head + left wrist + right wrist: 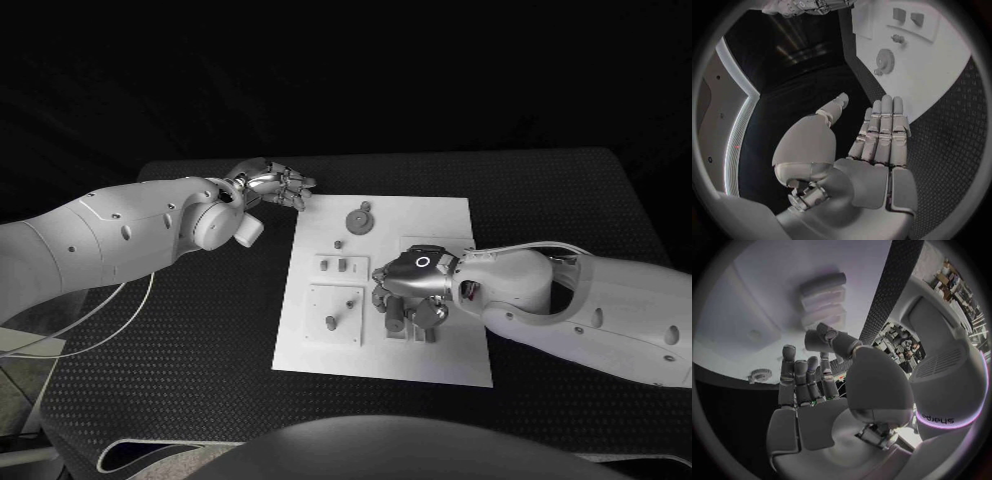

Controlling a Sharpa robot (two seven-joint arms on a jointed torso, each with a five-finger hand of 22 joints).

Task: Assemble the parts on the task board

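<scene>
Your right hand (411, 297) hung over the near-right part of the task board (433, 215), fingers pointing down toward the parts there. The right wrist view showed its fingers (795, 375) slightly bent with a part at the thumb tip, so read it as holding. Your left hand (274, 185) sat off the board's far-left corner, over the black table (188, 330), fingers straight and together in the left wrist view, thumb apart, holding nothing.

The board was a flat white rectangular plate lying mid-table. On its far part lay a toothed gear (361, 219), round, with a small peg (339, 243) just beside it. Nearer, two square raised blocks (342, 266) held small parts in slots; what exactly sat in them you could not tell. The table surface looked dotted and matte. Open table lay left and right of the board.
</scene>
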